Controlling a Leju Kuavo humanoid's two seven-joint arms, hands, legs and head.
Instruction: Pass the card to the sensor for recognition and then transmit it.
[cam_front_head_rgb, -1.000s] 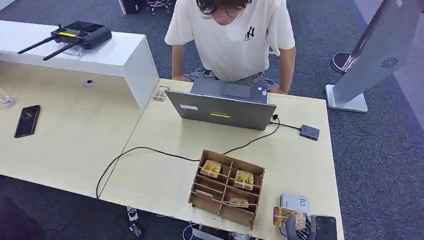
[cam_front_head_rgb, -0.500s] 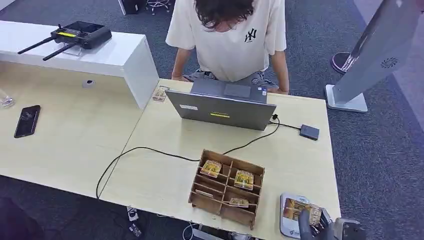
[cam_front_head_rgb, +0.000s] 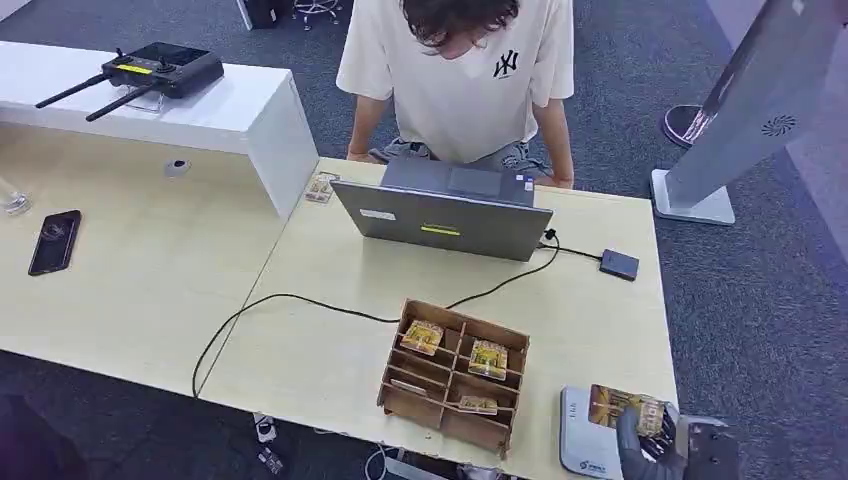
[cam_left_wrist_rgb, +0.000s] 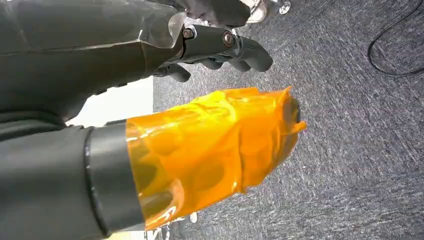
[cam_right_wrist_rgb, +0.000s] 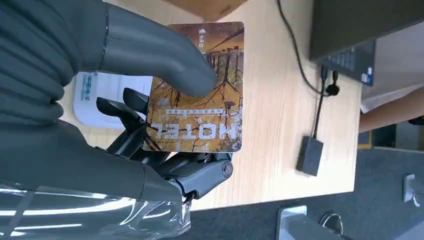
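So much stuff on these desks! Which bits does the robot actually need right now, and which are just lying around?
Part of the job:
- hotel card, held by the right hand
- white sensor pad
- wooden card rack

Just lying about:
- laptop
- black phone
- remote controller
- small black box

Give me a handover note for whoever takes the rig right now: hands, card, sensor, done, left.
Right hand holds the hotel card, thumb pressed on its face, at the table's near right corner, just above the white sensor pad.
Left hand holds nothing, fingers open, hanging over the carpet.
Wooden card rack holds more cards. A person stands behind the laptop.
Done: card picked up and brought to the sensor.
Left: confirm the read, then pass the card on, probably to the person.
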